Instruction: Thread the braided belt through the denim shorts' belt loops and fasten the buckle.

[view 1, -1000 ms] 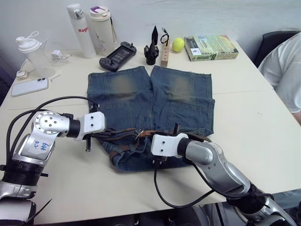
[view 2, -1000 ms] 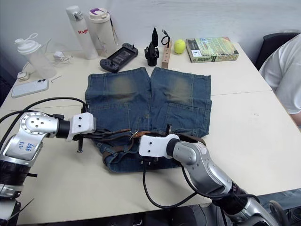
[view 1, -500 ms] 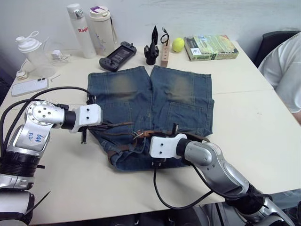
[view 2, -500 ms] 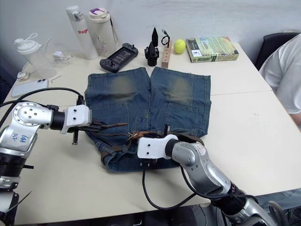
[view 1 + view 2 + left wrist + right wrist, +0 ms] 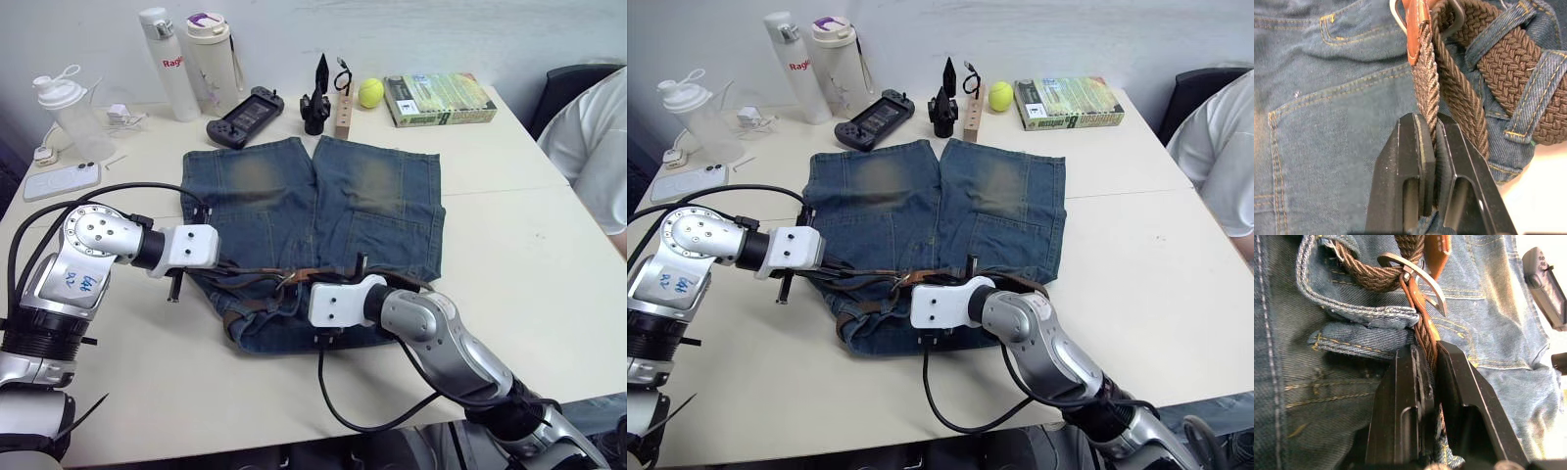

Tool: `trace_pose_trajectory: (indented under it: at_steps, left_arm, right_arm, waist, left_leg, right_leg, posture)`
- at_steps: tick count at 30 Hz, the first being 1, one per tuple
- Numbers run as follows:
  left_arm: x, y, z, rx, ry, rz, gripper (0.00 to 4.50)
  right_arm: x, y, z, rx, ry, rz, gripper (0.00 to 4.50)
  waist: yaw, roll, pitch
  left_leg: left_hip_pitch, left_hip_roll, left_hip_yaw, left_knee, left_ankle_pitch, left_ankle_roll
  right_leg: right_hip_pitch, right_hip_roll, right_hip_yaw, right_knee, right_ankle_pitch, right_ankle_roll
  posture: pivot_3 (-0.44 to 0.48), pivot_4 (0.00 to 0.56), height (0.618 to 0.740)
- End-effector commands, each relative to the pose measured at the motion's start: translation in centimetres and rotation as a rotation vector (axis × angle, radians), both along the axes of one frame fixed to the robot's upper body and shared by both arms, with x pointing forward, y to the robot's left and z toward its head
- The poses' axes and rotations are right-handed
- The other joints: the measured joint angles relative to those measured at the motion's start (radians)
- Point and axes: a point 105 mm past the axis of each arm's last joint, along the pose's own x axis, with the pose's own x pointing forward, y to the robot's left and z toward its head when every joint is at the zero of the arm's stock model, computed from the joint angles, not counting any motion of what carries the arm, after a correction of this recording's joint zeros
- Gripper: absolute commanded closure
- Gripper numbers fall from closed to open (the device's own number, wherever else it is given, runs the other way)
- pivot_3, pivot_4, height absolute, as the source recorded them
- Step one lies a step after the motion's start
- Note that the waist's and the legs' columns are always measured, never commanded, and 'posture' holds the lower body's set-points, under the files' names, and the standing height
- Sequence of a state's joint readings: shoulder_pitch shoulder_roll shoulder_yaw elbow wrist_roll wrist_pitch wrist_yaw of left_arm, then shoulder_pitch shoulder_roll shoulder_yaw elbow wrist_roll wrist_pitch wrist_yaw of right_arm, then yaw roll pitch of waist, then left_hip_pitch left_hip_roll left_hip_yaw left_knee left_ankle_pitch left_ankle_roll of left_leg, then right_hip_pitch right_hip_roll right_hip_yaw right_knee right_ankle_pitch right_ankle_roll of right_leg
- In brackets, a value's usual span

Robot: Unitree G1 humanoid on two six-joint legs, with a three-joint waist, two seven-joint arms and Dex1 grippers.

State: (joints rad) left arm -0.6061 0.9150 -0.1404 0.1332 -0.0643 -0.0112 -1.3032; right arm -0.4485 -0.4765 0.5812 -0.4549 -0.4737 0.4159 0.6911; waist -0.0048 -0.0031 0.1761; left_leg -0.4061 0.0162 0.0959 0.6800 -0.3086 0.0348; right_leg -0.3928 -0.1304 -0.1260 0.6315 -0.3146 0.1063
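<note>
The denim shorts (image 5: pixel 323 196) lie flat on the table (image 5: pixel 529 255), legs pointing away, waistband bunched at the near side. The braided belt (image 5: pixel 1508 63) runs along that waistband under a belt loop (image 5: pixel 1535 95). My left gripper (image 5: pixel 1432 122) is shut on the belt's free end just behind its tan leather tip (image 5: pixel 1413 29). My right gripper (image 5: pixel 1429 350) is shut on the strap right behind the silver buckle (image 5: pixel 1415 276), whose prong sticks up. The left gripper is at the waistband's left end and the right near its middle, with the buckle (image 5: pixel 287 279) between them.
Two bottles (image 5: pixel 168 64) and a shaker (image 5: pixel 69 113) stand at the far left, with a phone (image 5: pixel 61 179) nearer. A game controller (image 5: pixel 245 116), black stand (image 5: pixel 316 98), tennis ball (image 5: pixel 370 93) and book (image 5: pixel 439 98) line the back. A person's white sleeve (image 5: pixel 598 147) shows right.
My left gripper rose a little, still holding the belt's free end. The right gripper crept a little left, still holding the strap.
</note>
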Motion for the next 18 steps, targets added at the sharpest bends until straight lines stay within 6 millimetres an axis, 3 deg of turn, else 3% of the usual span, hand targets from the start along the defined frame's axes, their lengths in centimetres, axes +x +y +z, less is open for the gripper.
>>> trace_pose_trajectory:
  at_steps: [1,11,18]
  left_arm:
    - [0.1,0.2,0.5,0.041,-0.028,-0.018,4.50]
    - [0.8,-0.1,0.5,0.107,-0.083,-0.070,4.50]
    - [1.2,-1.9,0.1,0.060,-0.117,-0.094,4.50]
  right_arm:
    - [0.0,0.7,1.4,0.007,-0.062,0.039,4.48]
    - [-0.3,2.0,1.8,-0.083,-0.092,0.187,4.48]
    - [-0.4,2.7,1.8,-0.076,-0.085,0.220,4.48]
  waist:
    - [0.000,0.000,0.000]
    - [-0.001,0.000,0.000]
    - [-0.001,0.000,0.000]
  left_leg:
    - [0.000,0.000,0.000,0.000,0.000,0.000]
    - [0.000,0.000,0.000,0.001,0.000,0.000]
    - [0.000,0.000,0.000,0.001,0.000,0.000]
  right_leg:
    - [0.000,0.000,0.000,0.000,0.000,0.000]
    - [0.000,0.000,0.000,0.001,0.000,0.000]
    - [0.000,0.000,0.000,0.002,0.000,0.000]
  posture:
    - [0.000,0.150,0.720]
    - [0.000,0.150,0.720]
    - [0.000,0.150,0.720]
